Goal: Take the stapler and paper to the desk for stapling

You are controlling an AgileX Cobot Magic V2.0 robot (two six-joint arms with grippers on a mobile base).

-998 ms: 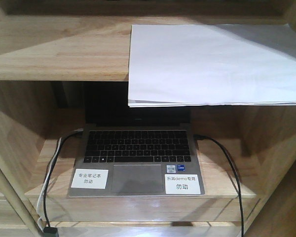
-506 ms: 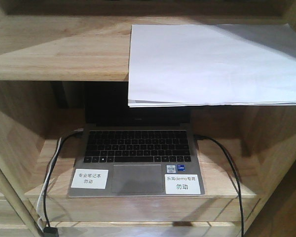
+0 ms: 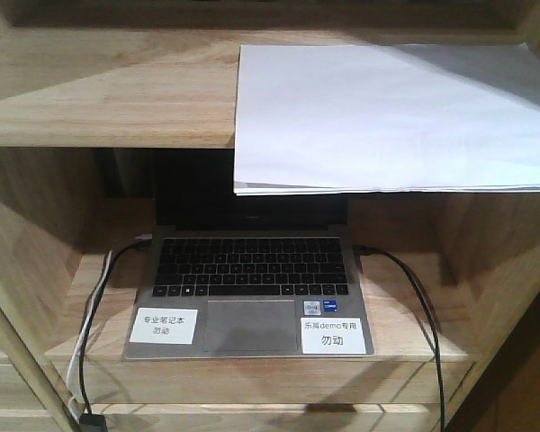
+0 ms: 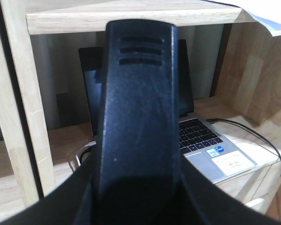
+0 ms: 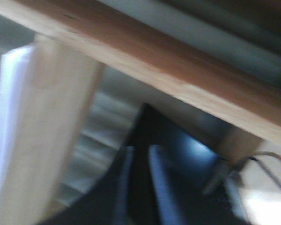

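The paper (image 3: 387, 112), a thin white stack, lies on the upper board of a light-wood shelving unit (image 3: 99, 99) at about 1 o'clock in the front view. Its near edge juts past the board's lip and hangs over an open laptop (image 3: 249, 288) at 6 o'clock on the shelf below. Two white labels (image 3: 163, 325) are stuck on the laptop's palm rest, and dark cables (image 3: 414, 297) trail from both sides of it.

In the left wrist view, the left gripper (image 4: 138, 208) points level into the lower bay. It is clenched on the stapler (image 4: 138, 108), whose black body, with three short grooves near the far tip, rises through the centre and hides the fingers. The laptop sits behind it toward 4 o'clock, and a corner of the paper shows at 1 o'clock.

The right wrist view is heavily blurred and rolled, so a shelf board (image 5: 178, 79) runs on a slant from 10 o'clock down to 4 o'clock. The right gripper (image 5: 140, 152) reaches in from 6 o'clock as two dark strips, close to a wooden upright (image 5: 51, 131). The white edge of the paper shows at 9 o'clock, just beyond that upright. The blur leaves it unclear whether this claw is released or clenched, and nothing can be made out between its fingers.
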